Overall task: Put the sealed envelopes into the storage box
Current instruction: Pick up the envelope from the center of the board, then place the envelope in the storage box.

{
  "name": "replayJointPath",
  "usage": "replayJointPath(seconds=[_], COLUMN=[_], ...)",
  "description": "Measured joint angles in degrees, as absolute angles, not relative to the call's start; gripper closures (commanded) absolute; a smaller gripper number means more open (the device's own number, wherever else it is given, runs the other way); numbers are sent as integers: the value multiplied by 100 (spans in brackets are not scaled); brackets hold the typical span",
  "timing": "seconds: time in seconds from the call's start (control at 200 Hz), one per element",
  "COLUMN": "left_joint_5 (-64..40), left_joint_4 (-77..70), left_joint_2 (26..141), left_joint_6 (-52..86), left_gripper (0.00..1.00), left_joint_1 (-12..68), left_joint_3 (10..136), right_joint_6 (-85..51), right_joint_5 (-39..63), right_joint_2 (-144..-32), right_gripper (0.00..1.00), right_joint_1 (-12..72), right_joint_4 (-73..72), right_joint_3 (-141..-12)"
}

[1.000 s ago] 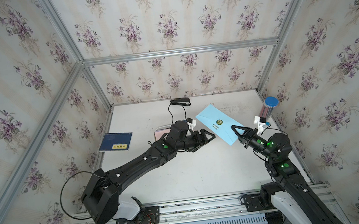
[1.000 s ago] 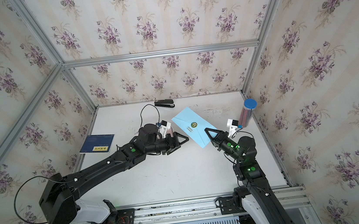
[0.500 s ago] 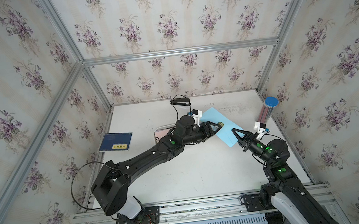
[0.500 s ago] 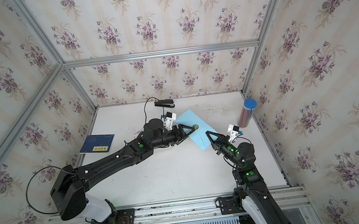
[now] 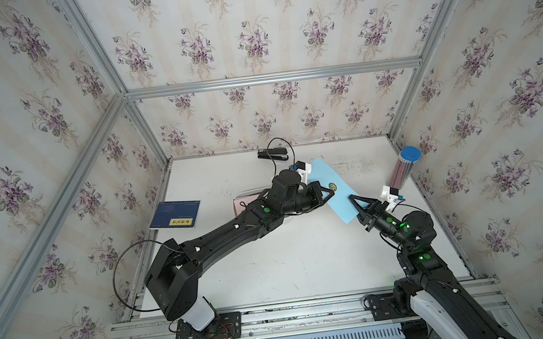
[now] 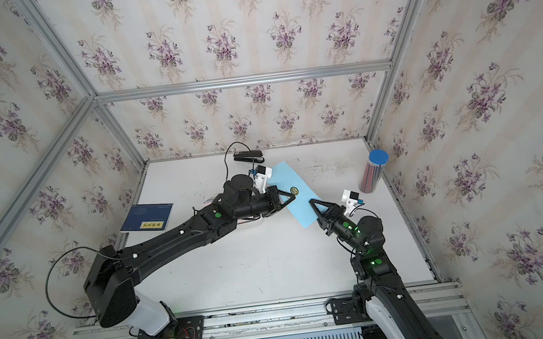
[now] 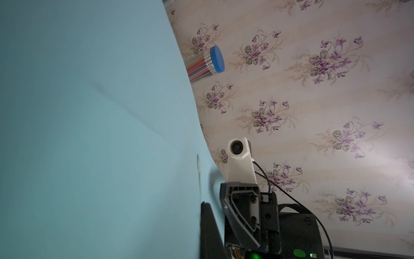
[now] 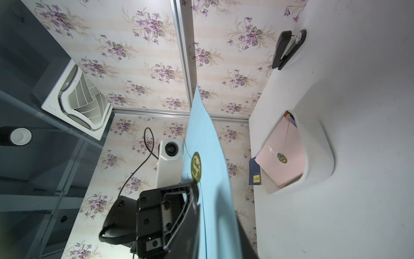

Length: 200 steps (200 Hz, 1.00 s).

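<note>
The left pincer [image 5: 327, 192] is closed on a light blue envelope [image 5: 344, 204], gripping one long edge just beside the round green seal [image 8: 196, 167], and holds it in the air above the tabletop [image 5: 290, 261], tilted, with its far corner pointing toward the back wall. The right pincer [image 5: 356, 204] sits at the envelope's near end, one finger on either side of the paper; whether it presses on the sheet or stands slightly apart cannot be told from any view. In the left wrist view the blue paper fills most of the picture and bows a little, with a soft crease across it. The box [image 8: 322, 157] lies on the tabletop under and behind the left arm, so both top views show only a piece of its white rim. The right wrist view looks into it: a pink envelope [image 8: 284, 157] with its own round seal lies on top, and thin edges of other colours show at one end beneath it. The blue envelope is outside the box, off to its right and well above it. A dark blue book [image 5: 175, 215] lies near the left wall, a black stapler [image 5: 272, 154] near the back wall, and a blue-lidded pencil tube [image 5: 406, 171] stands by the right wall
</note>
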<state>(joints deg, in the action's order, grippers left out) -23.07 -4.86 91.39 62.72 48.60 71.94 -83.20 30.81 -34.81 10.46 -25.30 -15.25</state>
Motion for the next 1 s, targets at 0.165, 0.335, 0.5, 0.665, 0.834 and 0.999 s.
replayJointPath(seconds=[0.165, 0.335, 0.5, 0.665, 0.834, 0.999], left_joint_5=[-2263, -1796, -1100, -276, -36, 248], left_joint_4=[1505, 4294, 6375, 7483, 7911, 8073], left_joint_2=[8901, 8897, 8925, 9242, 9712, 10471], left_joint_6=[4864, 2646, 344, -1778, -3503, -4427], left_gripper=[100, 100, 100, 100, 100, 100], left_joint_1=[4440, 3745, 3568, 3551, 3662, 3594], left_joint_3=[8158, 9494, 10261, 10567, 10663, 11074], right_joint_6=[-6917, -5579, -5037, -4775, -4626, -4611], right_joint_5=[3179, 3006, 2762, 2661, 2637, 2624], right_joint_2=[-3951, -4141, -4171, -4204, -4139, -4047], right_gripper=[40, 43, 42, 43, 43, 43], right_joint_1=[1044, 1020, 1015, 1007, 993, 974], right_joint_4=[-1592, -733, -519, -471, -449, -388], right_joint_3=[-1992, -1859, -1599, -1542, -1466, -1326])
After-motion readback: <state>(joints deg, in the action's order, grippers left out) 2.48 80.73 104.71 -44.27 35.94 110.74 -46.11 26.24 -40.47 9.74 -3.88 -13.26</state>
